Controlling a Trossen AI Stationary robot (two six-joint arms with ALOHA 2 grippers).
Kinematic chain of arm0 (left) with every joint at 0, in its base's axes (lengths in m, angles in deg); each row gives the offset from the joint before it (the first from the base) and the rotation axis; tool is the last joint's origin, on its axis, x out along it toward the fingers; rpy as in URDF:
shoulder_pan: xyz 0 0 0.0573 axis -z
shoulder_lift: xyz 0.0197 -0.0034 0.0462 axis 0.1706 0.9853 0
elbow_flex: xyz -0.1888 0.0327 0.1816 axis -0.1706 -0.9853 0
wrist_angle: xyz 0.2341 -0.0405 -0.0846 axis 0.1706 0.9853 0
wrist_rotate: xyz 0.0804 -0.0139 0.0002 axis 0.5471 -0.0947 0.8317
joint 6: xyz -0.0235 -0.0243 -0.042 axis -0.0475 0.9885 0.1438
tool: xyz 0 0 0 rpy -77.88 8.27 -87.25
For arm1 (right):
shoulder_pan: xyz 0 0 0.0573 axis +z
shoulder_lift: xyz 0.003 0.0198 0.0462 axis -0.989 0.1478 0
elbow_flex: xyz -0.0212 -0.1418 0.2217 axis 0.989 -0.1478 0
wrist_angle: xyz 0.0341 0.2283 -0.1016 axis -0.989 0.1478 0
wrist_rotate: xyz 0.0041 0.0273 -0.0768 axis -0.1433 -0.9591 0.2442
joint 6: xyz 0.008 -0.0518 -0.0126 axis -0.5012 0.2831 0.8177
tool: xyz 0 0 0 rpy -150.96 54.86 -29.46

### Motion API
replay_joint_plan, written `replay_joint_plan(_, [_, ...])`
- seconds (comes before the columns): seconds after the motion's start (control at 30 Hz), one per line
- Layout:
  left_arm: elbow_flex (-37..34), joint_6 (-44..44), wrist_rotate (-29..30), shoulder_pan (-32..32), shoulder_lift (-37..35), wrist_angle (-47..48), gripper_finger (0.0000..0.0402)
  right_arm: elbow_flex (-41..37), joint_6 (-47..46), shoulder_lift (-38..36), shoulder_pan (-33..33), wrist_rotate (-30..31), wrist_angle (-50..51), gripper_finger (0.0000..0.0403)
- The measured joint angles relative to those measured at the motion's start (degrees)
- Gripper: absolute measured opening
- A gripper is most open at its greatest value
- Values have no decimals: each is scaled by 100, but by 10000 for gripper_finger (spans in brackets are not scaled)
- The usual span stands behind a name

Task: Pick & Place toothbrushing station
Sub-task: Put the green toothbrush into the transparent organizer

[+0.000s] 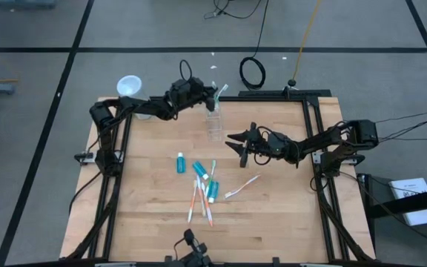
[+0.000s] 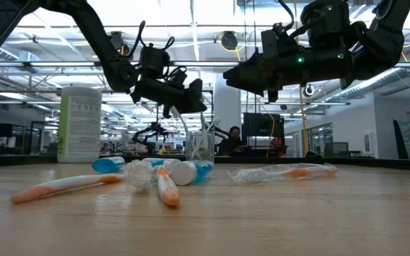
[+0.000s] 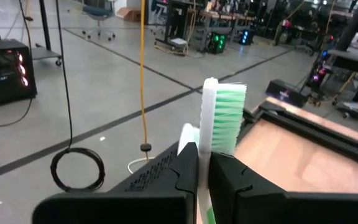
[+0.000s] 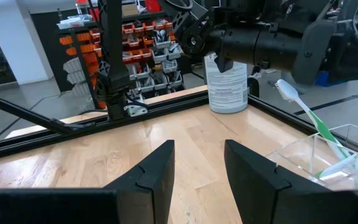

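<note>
A clear plastic cup (image 1: 213,126) stands at the far middle of the table, and a green toothbrush (image 4: 308,118) leans in it. Right above the cup is my left gripper (image 1: 213,98), shut on a white toothbrush with green bristles (image 3: 222,118). My right gripper (image 1: 237,141) hovers open just to the right of the cup, with nothing between its fingers (image 4: 160,174). Several orange-accented toothbrushes (image 1: 199,202) and blue mouthwash bottles (image 1: 199,169) lie flat on the table's middle. My left gripper pinches the toothbrush just below its bristled head (image 3: 205,155) between its two fingers. The fingers come about level from the table's left. The head stands up past the fingertips. The handle below reaches down into the cup.
A white canister with green print (image 2: 79,124) stands near the table's far left corner. One more toothbrush (image 1: 242,187) lies right of the pile. A black frame rail (image 1: 311,133) runs along the table's right edge.
</note>
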Motion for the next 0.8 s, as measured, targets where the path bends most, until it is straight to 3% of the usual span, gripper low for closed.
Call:
replay_joint_plan(0.53, [-4,-115,203,61,0,363,15,0,2,0,0,0,0,132])
replay_joint_plan(0.8, [-4,-113,287,72,0,364,56,0,2,0,0,2,0,132])
